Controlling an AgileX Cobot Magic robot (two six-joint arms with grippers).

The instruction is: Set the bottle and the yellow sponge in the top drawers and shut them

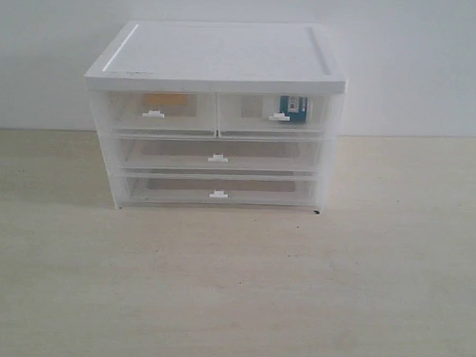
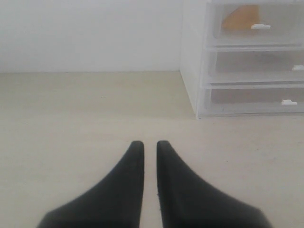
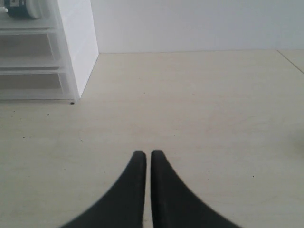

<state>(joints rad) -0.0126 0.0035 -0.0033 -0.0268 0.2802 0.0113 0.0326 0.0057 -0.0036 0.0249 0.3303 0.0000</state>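
Observation:
A white plastic drawer cabinet [image 1: 220,55] stands at the back of the table. Its two top drawers are pushed in. The yellow sponge [image 1: 165,99] shows through the left top drawer [image 1: 158,112], and again in the left wrist view as the sponge [image 2: 241,18]. The bottle [image 1: 292,108] with its teal label lies on its side in the right top drawer [image 1: 274,114]; the right wrist view catches the bottle [image 3: 20,8]. My left gripper [image 2: 147,144] and right gripper [image 3: 144,153] hang over bare table, away from the cabinet, each with only a narrow slit between its black fingers and nothing held. Neither gripper shows in the exterior view.
Two full-width drawers [image 1: 218,155] sit pushed in under the top pair. A pale wooden table [image 1: 233,289] stretches in front of the cabinet, and a white wall stands behind it. The table's edge [image 3: 290,59] shows in the right wrist view.

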